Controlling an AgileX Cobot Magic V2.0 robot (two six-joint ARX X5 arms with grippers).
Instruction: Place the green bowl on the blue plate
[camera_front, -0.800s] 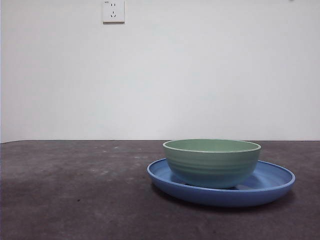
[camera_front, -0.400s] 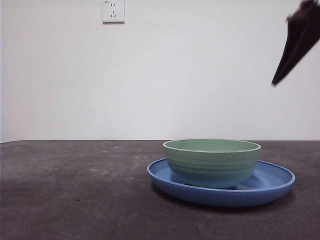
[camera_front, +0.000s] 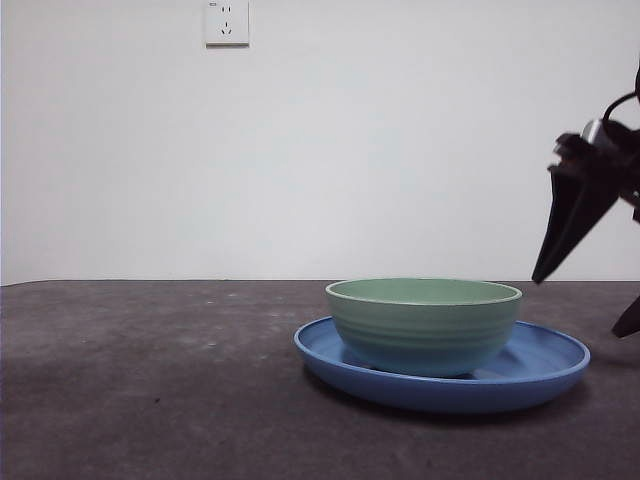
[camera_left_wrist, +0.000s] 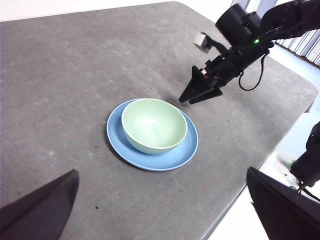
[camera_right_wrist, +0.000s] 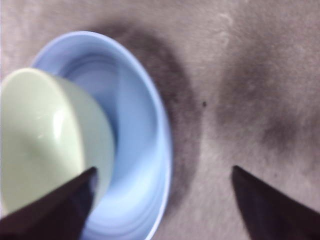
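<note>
We've got the green bowl (camera_front: 424, 325) sitting in the blue plate (camera_front: 545, 375); right gripper (camera_front: 590, 270) hangs spread just right of it, left gripper (camera_left_wrist: 160, 210) spread too.

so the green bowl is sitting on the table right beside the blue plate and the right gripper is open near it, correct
Not quite. The green bowl is not beside the blue plate; it sits on it, inside the rim, as the left wrist view shows. The rest holds: the right gripper is open and close to the plate's edge.
</note>
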